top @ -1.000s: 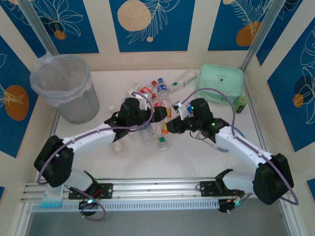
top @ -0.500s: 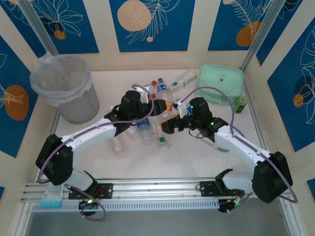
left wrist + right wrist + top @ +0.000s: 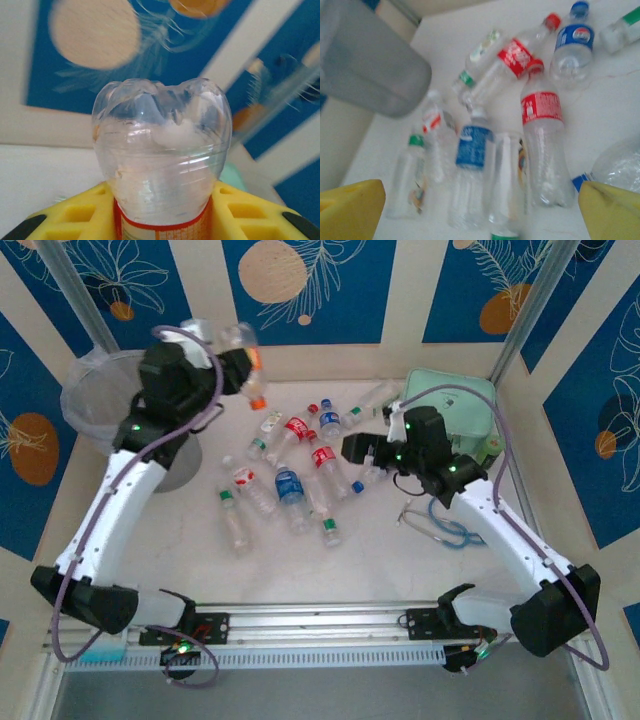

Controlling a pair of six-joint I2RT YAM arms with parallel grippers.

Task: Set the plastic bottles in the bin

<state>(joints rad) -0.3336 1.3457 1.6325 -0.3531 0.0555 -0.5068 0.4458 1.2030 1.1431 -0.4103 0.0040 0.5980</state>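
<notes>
Plastic bottle (image 3: 160,150), orange-capped, clamped at its labelled waist by left gripper (image 3: 161,220), aloft just right of bin (image 3: 80,390); light, slippery, crushable, so a modest squeeze probably suffices. Right gripper (image 3: 480,212) spread wide over loose bottles (image 3: 290,475) mid-table

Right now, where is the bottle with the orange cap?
Top view, far left: the orange-capped bottle is clamped in the left gripper, raised just right of the bin.

The left arm (image 3: 108,512) and right arm (image 3: 500,530) have white links, black joints, green lights and purple cables (image 3: 455,389); the fingers (image 3: 350,210) are yellow.
</notes>
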